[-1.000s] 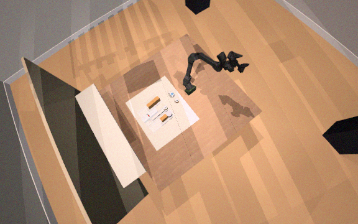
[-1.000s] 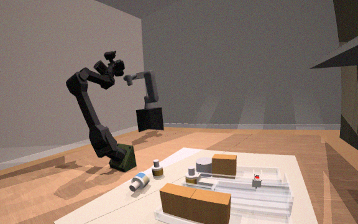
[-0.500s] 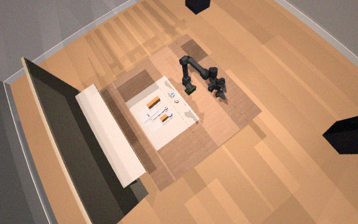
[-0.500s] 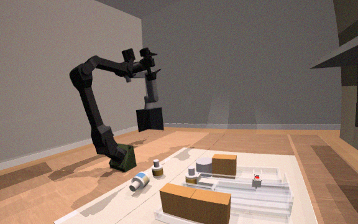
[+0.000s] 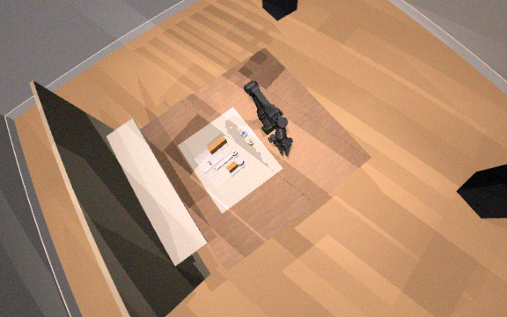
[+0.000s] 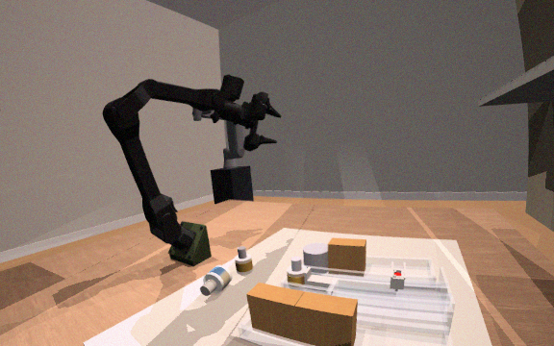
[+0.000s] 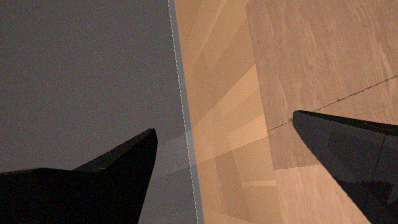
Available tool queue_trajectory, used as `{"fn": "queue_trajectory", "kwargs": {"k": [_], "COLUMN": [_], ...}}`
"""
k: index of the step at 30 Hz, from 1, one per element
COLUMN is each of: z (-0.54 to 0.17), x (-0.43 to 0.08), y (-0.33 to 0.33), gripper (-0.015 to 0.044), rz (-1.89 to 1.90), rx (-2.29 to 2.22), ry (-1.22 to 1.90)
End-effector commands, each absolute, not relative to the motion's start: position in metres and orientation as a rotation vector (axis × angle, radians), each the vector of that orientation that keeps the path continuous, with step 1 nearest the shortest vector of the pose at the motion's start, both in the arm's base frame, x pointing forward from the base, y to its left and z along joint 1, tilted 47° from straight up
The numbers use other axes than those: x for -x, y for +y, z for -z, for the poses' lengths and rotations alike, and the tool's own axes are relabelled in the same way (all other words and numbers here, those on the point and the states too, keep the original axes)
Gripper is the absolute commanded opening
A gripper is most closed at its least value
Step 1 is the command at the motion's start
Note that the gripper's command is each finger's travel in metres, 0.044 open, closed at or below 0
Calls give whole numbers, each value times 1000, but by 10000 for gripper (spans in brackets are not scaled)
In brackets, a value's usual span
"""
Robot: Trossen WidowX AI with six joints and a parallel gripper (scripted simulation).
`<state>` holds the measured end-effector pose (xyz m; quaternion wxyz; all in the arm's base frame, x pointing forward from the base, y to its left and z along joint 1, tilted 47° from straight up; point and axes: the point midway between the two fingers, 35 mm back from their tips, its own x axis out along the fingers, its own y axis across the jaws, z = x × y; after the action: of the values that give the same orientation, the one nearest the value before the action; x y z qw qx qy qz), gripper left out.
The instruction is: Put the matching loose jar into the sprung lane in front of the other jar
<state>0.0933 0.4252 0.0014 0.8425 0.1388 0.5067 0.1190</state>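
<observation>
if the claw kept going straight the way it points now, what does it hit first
Probably nothing close: the open claw points roughly level, high above the white mat, so the far grey wall likely comes first, though depth is hard to judge.
</observation>
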Motion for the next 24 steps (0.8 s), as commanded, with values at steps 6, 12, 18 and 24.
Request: {"fn": "queue_trajectory", "kwargs": {"k": [6, 12, 18, 24], "z": [8, -9, -43, -52], "x": [-166, -192, -195, -187], "y": [301, 206, 113, 92], "gripper": [440, 440, 440, 440], "rz": [100, 338, 552, 597], "rx": [70, 335, 598, 659], "ry": [1092, 1180, 1347, 1400]}}
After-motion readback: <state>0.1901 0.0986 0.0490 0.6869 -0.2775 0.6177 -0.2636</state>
